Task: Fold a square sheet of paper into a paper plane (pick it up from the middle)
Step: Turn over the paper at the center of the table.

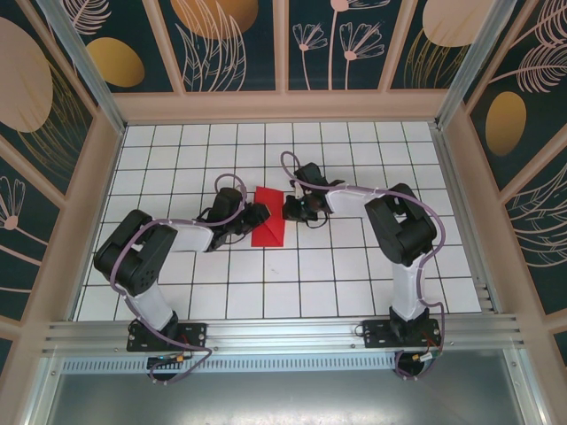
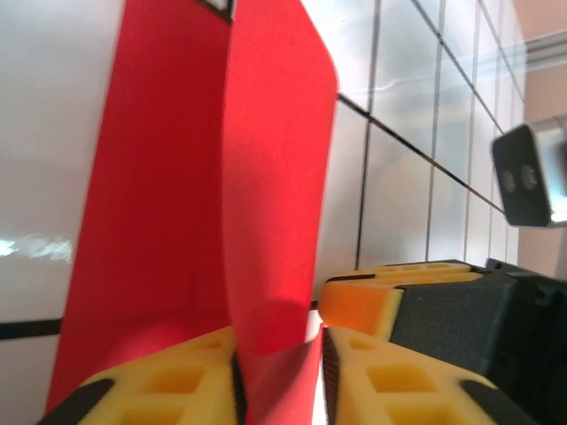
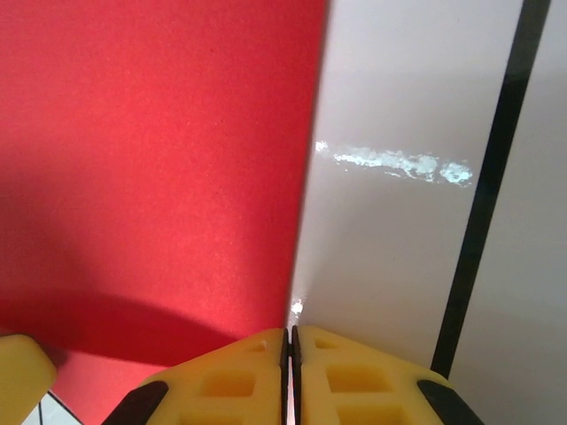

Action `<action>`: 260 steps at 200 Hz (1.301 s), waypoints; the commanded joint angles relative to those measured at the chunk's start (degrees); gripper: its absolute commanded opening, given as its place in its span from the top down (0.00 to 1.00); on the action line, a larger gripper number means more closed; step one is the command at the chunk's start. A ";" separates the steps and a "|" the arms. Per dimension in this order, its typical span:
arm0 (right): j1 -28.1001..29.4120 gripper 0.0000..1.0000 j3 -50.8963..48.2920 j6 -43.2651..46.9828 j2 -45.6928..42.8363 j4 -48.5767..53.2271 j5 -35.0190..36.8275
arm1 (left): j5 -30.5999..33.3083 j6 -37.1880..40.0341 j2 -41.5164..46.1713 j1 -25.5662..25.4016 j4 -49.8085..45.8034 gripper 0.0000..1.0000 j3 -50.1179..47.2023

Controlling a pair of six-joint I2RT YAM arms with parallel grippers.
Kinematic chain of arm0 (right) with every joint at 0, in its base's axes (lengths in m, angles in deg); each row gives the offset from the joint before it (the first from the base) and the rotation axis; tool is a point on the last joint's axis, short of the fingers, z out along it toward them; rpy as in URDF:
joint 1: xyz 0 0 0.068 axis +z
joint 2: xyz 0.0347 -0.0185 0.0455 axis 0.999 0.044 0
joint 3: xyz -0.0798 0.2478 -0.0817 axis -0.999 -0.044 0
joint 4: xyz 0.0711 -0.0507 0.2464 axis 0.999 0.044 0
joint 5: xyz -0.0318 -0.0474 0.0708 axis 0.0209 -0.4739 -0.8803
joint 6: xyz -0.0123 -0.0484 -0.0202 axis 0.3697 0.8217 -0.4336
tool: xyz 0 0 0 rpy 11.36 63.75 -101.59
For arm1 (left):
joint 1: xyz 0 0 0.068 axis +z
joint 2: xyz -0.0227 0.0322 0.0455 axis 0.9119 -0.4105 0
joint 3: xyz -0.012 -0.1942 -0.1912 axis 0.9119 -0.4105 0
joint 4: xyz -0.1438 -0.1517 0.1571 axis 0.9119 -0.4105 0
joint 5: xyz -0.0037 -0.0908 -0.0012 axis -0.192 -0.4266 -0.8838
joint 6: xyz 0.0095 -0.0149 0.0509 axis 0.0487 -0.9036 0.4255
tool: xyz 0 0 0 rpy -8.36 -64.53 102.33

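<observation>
Top external shows the square sheet of paper (image 1: pixel 270 232) lying on the white tiled bench (image 1: pixel 337 283) between the two arms, already creased into a narrower red wedge. The left end effector (image 1: pixel 255 215) is at its left side and the right end effector (image 1: pixel 290 209) is at its right edge.

On the left wrist camera my fingers (image 2: pixel 168 381) stand a little apart, with a raised, curling flap of the paper between them. I cannot tell whether they actually pinch it. On the right wrist camera the jaws are nearly closed, tips down right at the paper's straight edge. I can't say whether a sliver of it is caught there.

I judge this stock to be very light and limp. It will flop, spring back from a soft crease and skid on the glossy tiles, and it should tear or crumple under a hard squeeze. I'd take the free edge of the lifted flap, near its middle, with the other tips pinning the flat part.

Nothing readable anywhere: the paper is plain and unmarked.
</observation>
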 commanded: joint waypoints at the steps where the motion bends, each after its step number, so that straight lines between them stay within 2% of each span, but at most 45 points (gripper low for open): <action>1: -1.21 0.85 -0.52 -1.48 -1.52 -2.64 -2.68 | -0.38 2.76 -0.42 0.03 6.80 0.76 -2.02; 40: -2.96 0.82 -1.43 -2.73 -6.01 -4.37 -4.14 | 0.56 6.97 0.70 -0.02 9.92 0.92 -3.81; 55: -2.89 0.80 -2.40 -3.15 -8.59 -4.72 -3.08 | 1.55 8.01 2.52 0.03 8.26 0.93 -3.43; 60: -4.76 0.78 -2.92 -3.31 -9.71 -4.95 -2.73 | 2.00 8.47 2.89 -0.04 7.35 0.93 -3.18; 78: -6.18 0.72 -4.71 -3.98 -13.54 -5.62 -0.73 | 4.19 10.21 5.43 0.02 3.02 0.93 -2.14; 91: -6.87 0.67 -6.01 -4.00 -16.00 -5.54 1.94 | 7.37 12.21 8.19 0.04 -2.94 0.93 -0.46; 120: -8.18 0.60 -9.08 -5.51 -20.30 -5.83 7.24 | 18.37 18.76 14.55 0.00 -23.33 0.91 6.37; 149: -11.23 0.55 -14.41 -10.41 -24.30 -8.99 8.54 | 29.83 24.99 17.13 -0.06 -39.68 0.91 14.82; 195: -14.26 0.41 -19.62 -12.76 -28.00 -10.70 10.61 | 43.53 28.28 11.24 -0.49 -52.72 0.91 25.06; 240: -15.52 0.31 -21.67 -13.05 -29.66 -11.24 10.63 | 53.03 26.71 -1.27 -5.65 -59.70 0.90 32.77; 260: -15.68 0.28 -22.34 -13.13 -30.36 -11.47 10.92 | 54.62 26.00 -7.30 -7.90 -61.16 0.89 35.88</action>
